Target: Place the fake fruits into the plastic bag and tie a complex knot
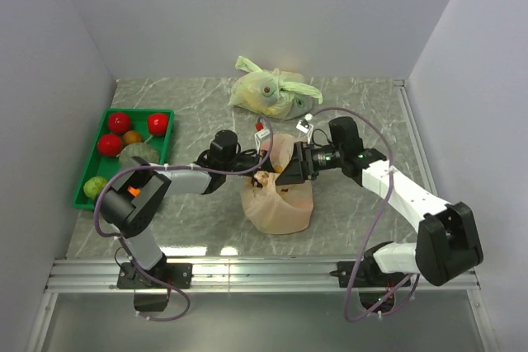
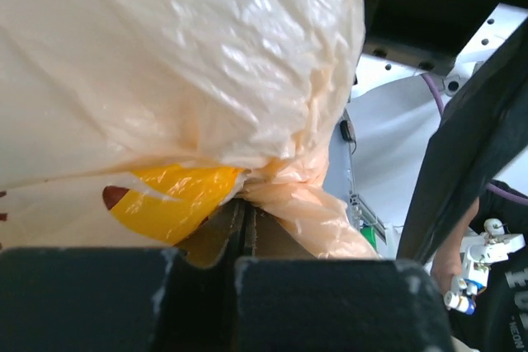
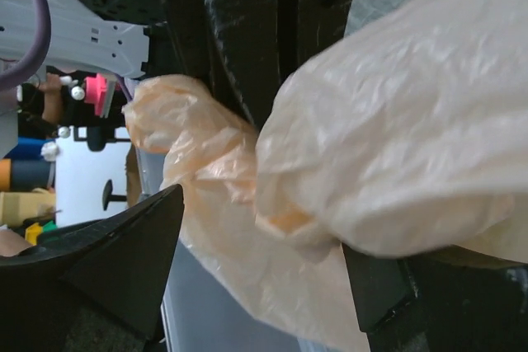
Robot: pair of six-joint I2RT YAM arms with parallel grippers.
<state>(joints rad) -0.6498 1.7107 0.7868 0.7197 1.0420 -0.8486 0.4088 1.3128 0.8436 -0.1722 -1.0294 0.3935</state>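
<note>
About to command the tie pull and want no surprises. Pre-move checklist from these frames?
1. Left gripper shut on plastic bag: ok.
2. Right gripper clamped: not ok, jaws apart with plastic lying between them.
3. Fake fruits all bagged: not ok, several sit in the green tray.
4. Tie finished: cannot tell, only a twisted bunch shows.
5. Pale green bag apart from both arms: ok.

Grey marbled table [image 1: 198, 224] boxed by 3 plain white walls [image 1: 247, 6], an aluminium rail [image 1: 264, 274] along its near edge.
</note>
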